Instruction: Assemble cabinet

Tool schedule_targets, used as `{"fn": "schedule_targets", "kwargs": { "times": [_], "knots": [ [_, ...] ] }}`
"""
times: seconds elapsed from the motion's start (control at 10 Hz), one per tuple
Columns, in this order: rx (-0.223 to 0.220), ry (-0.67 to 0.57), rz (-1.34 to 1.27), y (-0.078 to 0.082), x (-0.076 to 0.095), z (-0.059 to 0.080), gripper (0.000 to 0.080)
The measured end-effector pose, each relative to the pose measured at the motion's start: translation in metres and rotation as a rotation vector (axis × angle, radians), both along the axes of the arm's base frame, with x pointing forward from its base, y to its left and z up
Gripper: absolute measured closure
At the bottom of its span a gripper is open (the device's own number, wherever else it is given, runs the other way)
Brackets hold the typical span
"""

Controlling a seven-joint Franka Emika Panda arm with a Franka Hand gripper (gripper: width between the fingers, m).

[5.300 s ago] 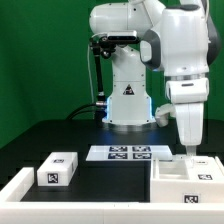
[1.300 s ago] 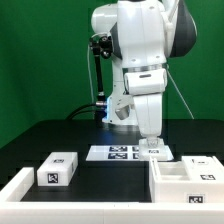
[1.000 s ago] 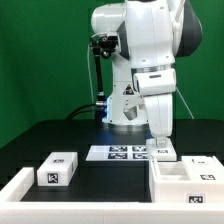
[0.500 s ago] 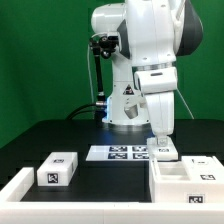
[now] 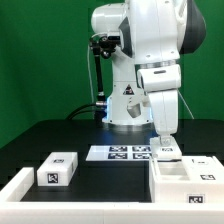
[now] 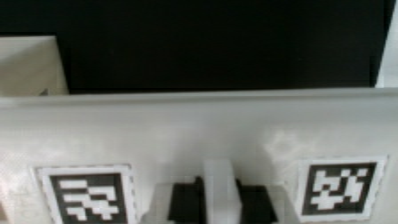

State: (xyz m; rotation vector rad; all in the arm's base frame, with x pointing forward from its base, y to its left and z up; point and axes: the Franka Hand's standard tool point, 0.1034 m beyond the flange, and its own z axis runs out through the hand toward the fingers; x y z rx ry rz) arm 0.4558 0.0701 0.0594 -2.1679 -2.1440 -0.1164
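The cabinet [image 5: 186, 180], a large white open box with tags, stands at the front on the exterior view's right. My gripper [image 5: 166, 143] hangs just behind its back left corner, low over the table. In the wrist view the two dark fingers [image 6: 185, 200] stand close together on either side of a thin white ridge, so my gripper [image 6: 217, 200] looks shut on a white tagged piece [image 6: 196, 130]. This piece carries two tags and fills most of the wrist view. It shows as a small white bit under the fingers in the exterior view [image 5: 171, 151].
The marker board [image 5: 120, 153] lies mid-table. A small white tagged block [image 5: 58, 168] and a long white piece [image 5: 14, 186] lie on the exterior view's left. The robot base [image 5: 128, 105] stands behind. Another white part [image 6: 25, 65] shows beyond the held piece.
The gripper has moved from over the cabinet toward the exterior view's left, closer to the cabinet's back corner. The cabinet has shifted slightly; the loose parts on the left have not moved.
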Motion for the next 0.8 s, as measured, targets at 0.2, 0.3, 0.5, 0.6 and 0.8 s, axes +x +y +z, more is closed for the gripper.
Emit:
{"fn": "schedule_targets", "kwargs": {
  "times": [0.2,0.3,0.5,0.6,0.8],
  "knots": [
    [0.002,-0.004,-0.007,-0.002,0.005,0.0,0.0737],
    [0.004,-0.001,-0.008,-0.002,0.006,0.0,0.0737],
    [0.006,0.008,-0.008,-0.001,0.008,-0.002,0.0737],
    [0.011,0.006,-0.01,-0.001,0.013,-0.003,0.0737],
    [0.015,-0.005,-0.006,0.0,0.022,-0.003,0.0737]
  ]
}}
